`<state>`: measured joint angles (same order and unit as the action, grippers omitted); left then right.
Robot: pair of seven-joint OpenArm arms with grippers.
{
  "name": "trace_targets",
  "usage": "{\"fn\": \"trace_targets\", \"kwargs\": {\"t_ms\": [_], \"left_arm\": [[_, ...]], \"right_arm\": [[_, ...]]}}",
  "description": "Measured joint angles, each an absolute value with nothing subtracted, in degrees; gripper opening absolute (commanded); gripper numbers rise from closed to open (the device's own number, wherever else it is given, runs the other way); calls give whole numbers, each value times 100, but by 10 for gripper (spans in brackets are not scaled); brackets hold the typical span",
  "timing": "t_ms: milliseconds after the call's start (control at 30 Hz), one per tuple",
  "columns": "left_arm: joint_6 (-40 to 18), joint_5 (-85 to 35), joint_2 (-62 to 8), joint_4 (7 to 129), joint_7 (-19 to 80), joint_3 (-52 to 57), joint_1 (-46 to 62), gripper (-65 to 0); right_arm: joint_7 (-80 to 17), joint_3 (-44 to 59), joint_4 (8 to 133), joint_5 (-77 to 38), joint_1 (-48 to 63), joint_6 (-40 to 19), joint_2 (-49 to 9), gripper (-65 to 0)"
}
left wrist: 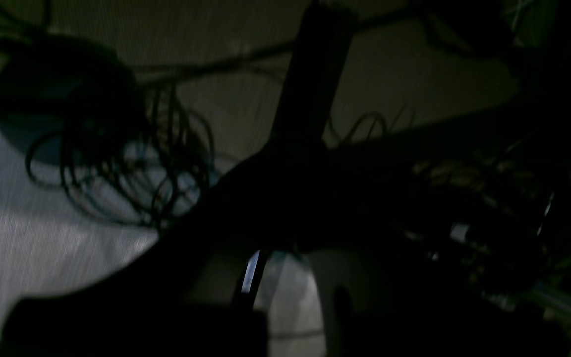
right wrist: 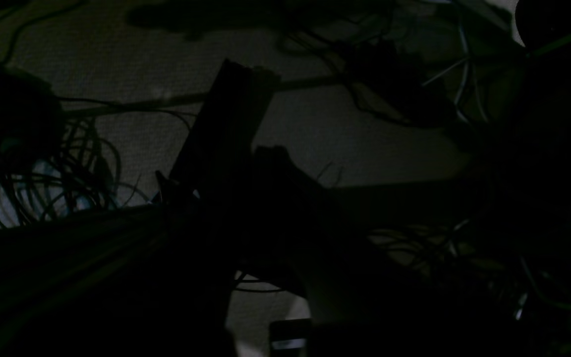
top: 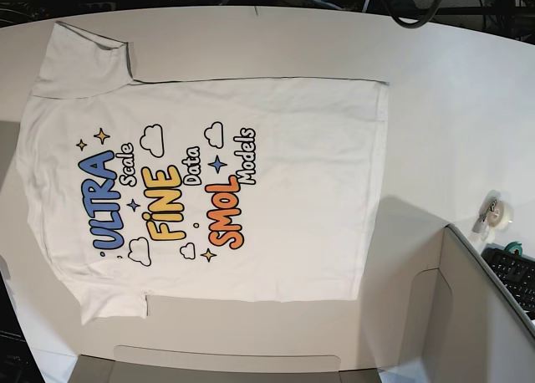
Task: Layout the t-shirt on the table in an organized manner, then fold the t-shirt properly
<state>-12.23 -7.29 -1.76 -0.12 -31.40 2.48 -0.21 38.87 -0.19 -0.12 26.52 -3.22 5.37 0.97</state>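
The t-shirt [top: 209, 191] lies spread flat on the white table [top: 443, 99] in the base view, print side up, with its collar end toward the view's left and its hem [top: 376, 191] toward the right; one sleeve [top: 84, 61] reaches toward the table's far edge and the other sleeve [top: 113, 299] toward the near edge. The blue "ULTRA", yellow "FINE" and orange "SMOL" lettering runs sideways across the chest among clouds and stars. Well apart from the shirt, near the table's right side, a small roll of tape [top: 499, 214] sits just beside a grey panel [top: 476, 316], with a keyboard [top: 517, 276] partly showing behind that panel. No arm appears in the base view. Both wrist views are very dark and blurred: they show tangles of cables [left wrist: 132, 163] over a pale floor and a dark upright bar [right wrist: 226, 134], and neither gripper can be made out there, so how either one's jaws stand cannot be told
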Motion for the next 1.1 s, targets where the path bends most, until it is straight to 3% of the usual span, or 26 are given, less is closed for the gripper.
{"fn": "trace_targets", "kwargs": {"t_ms": [200, 600, 1100], "left_arm": [[-1245, -731, -176, -1, -3387, 250, -30, -650], [-1245, -729, -165, -8, -3911, -80, -1, -650], [-1245, -775, -167, -12, -3924, -189, 648, -650]], "right_arm": [[4515, -19, -12, 2945, -301, 541, 99, -648], [4595, -19, -12, 2967, -390, 543, 97, -648], [4980, -19, -10, 2980, 421, 545, -84, -648]]}}
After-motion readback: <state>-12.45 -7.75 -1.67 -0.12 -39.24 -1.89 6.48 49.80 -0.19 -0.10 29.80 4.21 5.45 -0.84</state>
